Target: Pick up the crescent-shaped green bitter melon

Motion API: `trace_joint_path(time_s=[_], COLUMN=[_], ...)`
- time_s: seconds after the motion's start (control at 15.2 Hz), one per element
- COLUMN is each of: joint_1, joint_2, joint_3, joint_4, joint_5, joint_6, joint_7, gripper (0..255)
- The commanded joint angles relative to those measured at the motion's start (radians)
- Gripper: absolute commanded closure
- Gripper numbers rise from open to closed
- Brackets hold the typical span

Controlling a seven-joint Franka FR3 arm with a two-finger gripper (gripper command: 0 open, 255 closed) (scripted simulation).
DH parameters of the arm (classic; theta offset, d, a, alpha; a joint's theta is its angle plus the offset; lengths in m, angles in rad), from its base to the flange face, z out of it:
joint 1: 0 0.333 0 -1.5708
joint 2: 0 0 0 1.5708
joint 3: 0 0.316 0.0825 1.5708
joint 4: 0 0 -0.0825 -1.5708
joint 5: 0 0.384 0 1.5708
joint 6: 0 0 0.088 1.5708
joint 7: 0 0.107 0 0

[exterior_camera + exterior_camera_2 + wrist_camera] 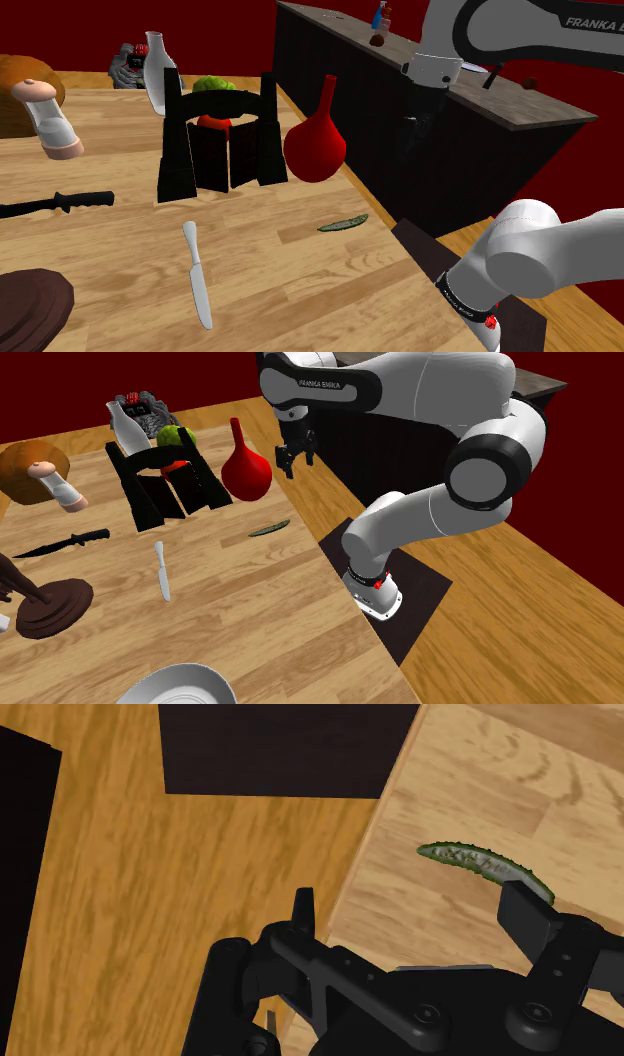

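Bitter melon (343, 223) lies near the table (300, 270) edge, end effector (295, 458) spread above

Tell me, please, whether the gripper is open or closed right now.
Gripper: open, holding nothing; the green bitter melon lies ungrasped beyond its fingers.

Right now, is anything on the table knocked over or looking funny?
No: the white bottle with pinkish ends stands upright on the wooden table, right by a brown rounded thing. Nothing looks spilled or broken.
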Motion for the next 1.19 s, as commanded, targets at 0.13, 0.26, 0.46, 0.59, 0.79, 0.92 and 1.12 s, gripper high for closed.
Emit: trace_joint_path(time_s=[0.13, 0.26, 0.46, 0.59, 0.79, 0.92, 1.12], joint_1=[0.048, 0.097, 0.169, 0.218, 0.291, 0.340, 0.362], joint_2=[0.029, 0.058, 0.101, 0.129, 0.168, 0.193, 0.217], joint_3=[0.001, 0.002, 0.008, 0.012, 0.022, 0.030, 0.033], joint_4=[-0.034, -0.066, -0.112, -0.143, -0.189, -0.221, -0.253], joint_5=[-0.001, -0.001, 0.002, 0.004, 0.011, 0.017, 0.020], joint_6=[0.067, 0.134, 0.233, 0.299, 0.397, 0.462, 0.522], joint_7=[-0.094, -0.187, -0.324, -0.415, -0.550, -0.640, -0.679], gripper=[0, 0, 0, 0, 0, 0, 0])
